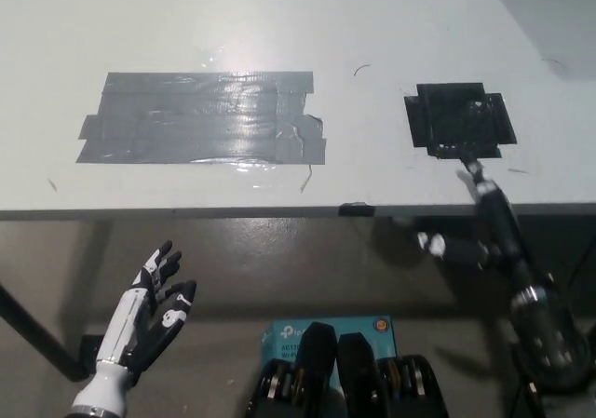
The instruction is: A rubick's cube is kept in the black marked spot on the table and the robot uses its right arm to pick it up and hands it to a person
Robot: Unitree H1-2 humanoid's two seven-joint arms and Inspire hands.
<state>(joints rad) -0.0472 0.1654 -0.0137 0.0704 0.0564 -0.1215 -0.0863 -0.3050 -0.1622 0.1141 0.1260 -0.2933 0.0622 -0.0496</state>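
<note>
A "tp-link" logo is printed in white on the teal box; the smaller print under the logo cannot be read.

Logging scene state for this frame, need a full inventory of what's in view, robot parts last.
table: 1, white, fills upper picture
tape patch: 1, grey, large, table left of centre
marked spot: 1, black square, table right, nothing on it
box: 1, teal, on floor, bottom centre, partly hidden
Rubik's cube: none visible
left hand: 1, white, lower left below table edge, open, resting
right hand: 1, black, lower right at table's front edge, open, holding nothing
</note>
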